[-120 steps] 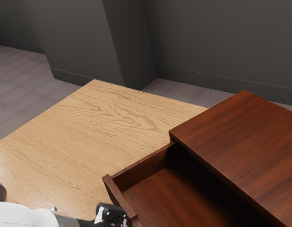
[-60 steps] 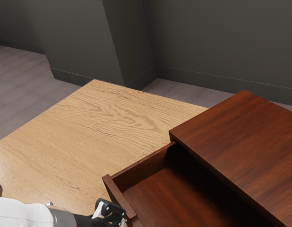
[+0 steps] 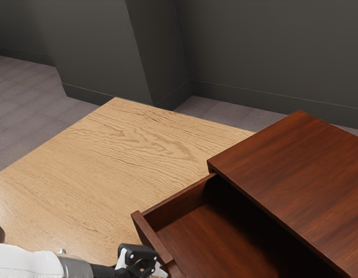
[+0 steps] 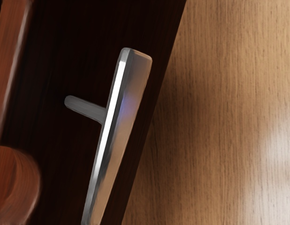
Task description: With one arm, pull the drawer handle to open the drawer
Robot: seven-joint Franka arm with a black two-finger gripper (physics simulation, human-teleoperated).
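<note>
A dark red-brown cabinet stands on the light wooden table, at the exterior view's right. Its drawer is pulled out toward the exterior view's lower left, and its inside shows bare. My gripper sits at the bottom edge of the exterior view, right against the drawer's front panel. In the wrist view a silver bar handle on a short post stands off the dark drawer front, close under my hand.
The table's wood grain shows beside the drawer front in the wrist view. Grey walls and a grey floor surround the table. The table's far half lies bare in the exterior view.
The drawer's front corner has shifted slightly toward the exterior view's right, back toward the cabinet. My hand has shifted a little to the right along the bottom edge.
</note>
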